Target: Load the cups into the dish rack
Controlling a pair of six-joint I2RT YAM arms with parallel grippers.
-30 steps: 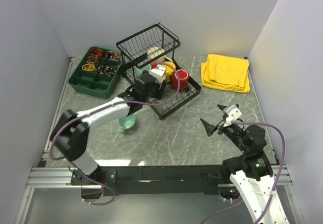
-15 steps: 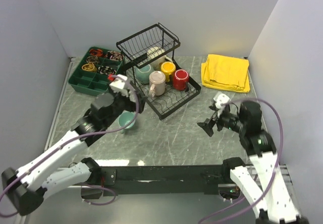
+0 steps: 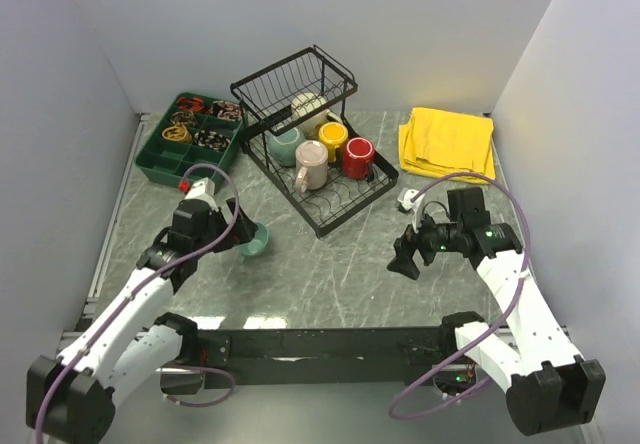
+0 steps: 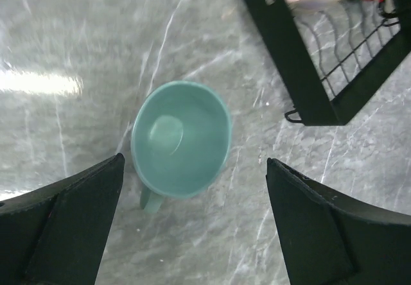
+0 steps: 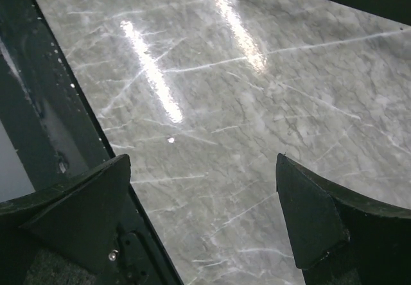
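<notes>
**Small teal mug** (image 4: 182, 140): the only cup in view that is not in the rack. It stands upright and mouth up on the marble table (image 3: 340, 264), near the dish rack's (image 3: 358, 204) near-left corner but not touching it. Its handle (image 4: 151, 200) is a small loop on one side, at the lower left in the left wrist view.

**Handling (judgement).** The mug appears to be glazed ceramic: rigid, light for its size, smooth enough to slip, and liable to chip against the wire. The body is narrow enough for the jaws to span. A pinch across the wall, or one finger inside the rim and one outside, looks more secure than a grip on the small handle, which should be kept out from under the pads.

**Left gripper** (image 4: 192, 163): it hovers directly above the mug with its jaws spread wide. One finger lies on each side of the cup, and neither touches it.

**Dish rack.** On the flat tray are a grey-green mug (image 3: 284, 147), a pale pink mug (image 3: 310, 165), a yellow mug (image 3: 333, 140) and a red mug (image 3: 358, 156). A cream mug (image 3: 305, 104) sits under the raised basket at the far end.

**Right gripper** (image 5: 202, 160): its jaws are apart and hold nothing. It hangs over bare table on the right, well apart from the rack.
</notes>
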